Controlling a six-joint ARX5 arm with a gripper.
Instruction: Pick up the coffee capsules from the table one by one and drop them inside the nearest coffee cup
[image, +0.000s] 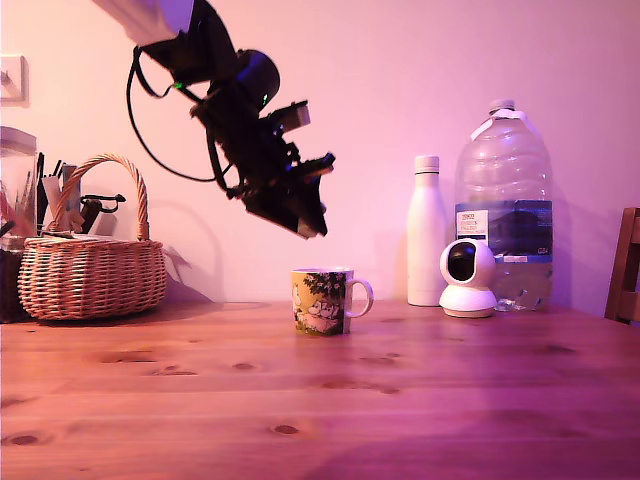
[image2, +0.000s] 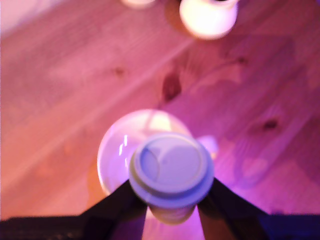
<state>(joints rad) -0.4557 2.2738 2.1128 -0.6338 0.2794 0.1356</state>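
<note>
The coffee cup (image: 322, 301), a small mug with a white rim, a handle and a cartoon print, stands on the reddish-brown wooden table (image: 320, 400). My gripper (image: 308, 222) hangs in the air above it, slightly toward the exterior view's left. In the wrist view the gripper (image2: 171, 200) is shut on a pale round coffee capsule (image2: 171, 169), whose foil top faces the camera. Right beneath the capsule shows the cup's open mouth (image2: 116, 155), partly covered by it. No other capsule is visible on the table.
A wicker basket (image: 92, 268) stands at the exterior view's left. At the back right are a white bottle (image: 427, 233), a white camera (image: 468, 278) and a large water bottle (image: 503, 205). A chair edge (image: 626, 268) shows at far right.
</note>
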